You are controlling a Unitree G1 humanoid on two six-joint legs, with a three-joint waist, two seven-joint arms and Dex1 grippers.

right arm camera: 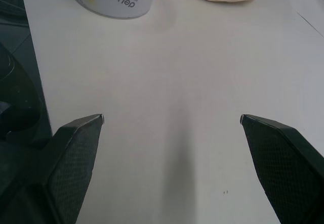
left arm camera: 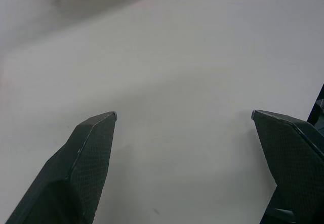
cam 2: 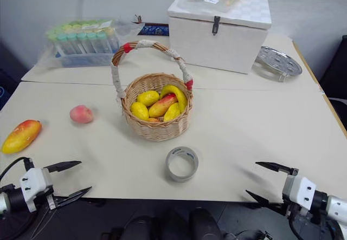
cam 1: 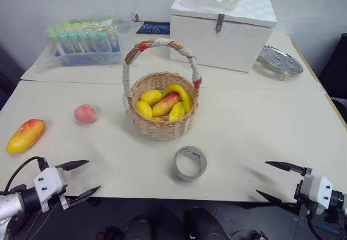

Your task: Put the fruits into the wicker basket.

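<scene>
While both arms hung low at the near edge of the table (cam 1: 260,121), the left eye view showed the wicker basket (cam 1: 160,125) standing near the middle, its cloth-wrapped handle arched above it and several yellow and red-tinged toy fruits already lying inside. The peach (cam 1: 85,112) lay on the table to the left of the basket, apart from it, and the mango (cam 1: 25,135) lay farther left, near the table's left edge. A roll of grey tape (cam 1: 190,163) sat on the table just in front of the basket. Behind the basket stood a white lidded box (cam 1: 222,28), with a round metal disc (cam 1: 279,61) to its right and a clear bag of capped tubes (cam 1: 84,42) to its left. The left pincer (cam 1: 81,177) was spread wide and empty at the lower left; the right pincer (cam 1: 274,181) was likewise spread and empty at the lower right. The right eye view recorded the same arrangement. The left wrist view showed that pincer's two black fingers (left arm camera: 86,163) wide apart over bare table. The right wrist view showed its fingers (right arm camera: 76,158) equally spread over the table, with the tape roll and the basket's woven base beyond them.
</scene>
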